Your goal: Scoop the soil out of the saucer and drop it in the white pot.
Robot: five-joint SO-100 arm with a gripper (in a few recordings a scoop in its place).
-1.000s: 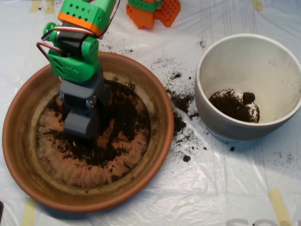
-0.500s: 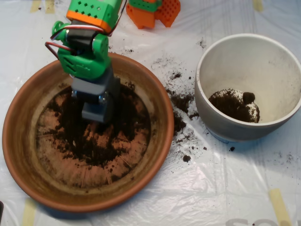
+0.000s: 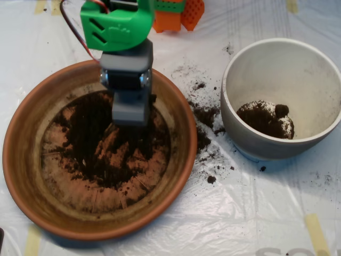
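End effector [image 3: 129, 113] over upper saucer [image 3: 21, 133], jaw state unreadable. Soil [image 3: 98, 141] mostly thin in saucer, some in white pot [image 3: 282, 69]. Risk: more spill onto desk [image 3: 256, 213] crossing the gap.

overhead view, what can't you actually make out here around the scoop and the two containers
- Soil under the scoop: hidden by the scoop's grey body, overhead view.
- Any load inside the scoop: hidden by its own shell.
- Arm above the green housing: cut off by the top edge.
- Saucer floor below the scoop: covered.
- White pot depth of its soil heap: cannot be judged from above.
- Orange part: cut off by the top edge.
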